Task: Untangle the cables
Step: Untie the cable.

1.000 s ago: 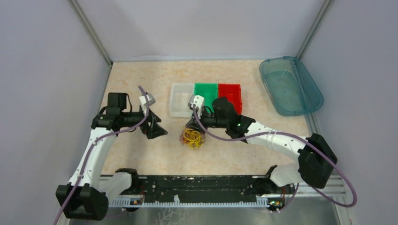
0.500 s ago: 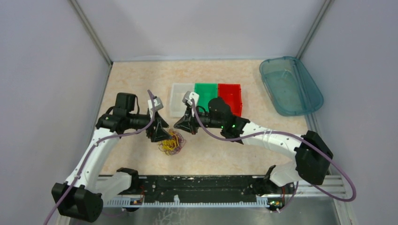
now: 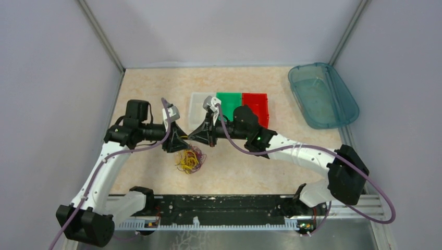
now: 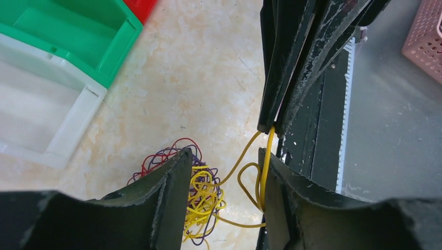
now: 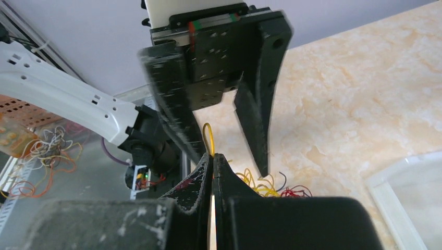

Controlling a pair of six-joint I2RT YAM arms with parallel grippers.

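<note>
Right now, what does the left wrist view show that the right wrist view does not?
Only the left wrist view: the green bin, a corner of the red bin, and a pink basket. Only the right wrist view: the left arm's white link and loose wires at the far left. Both: the right gripper, fingers shut on one yellow cable, the left gripper open close by, the cable tangle, and the white bin.
</note>
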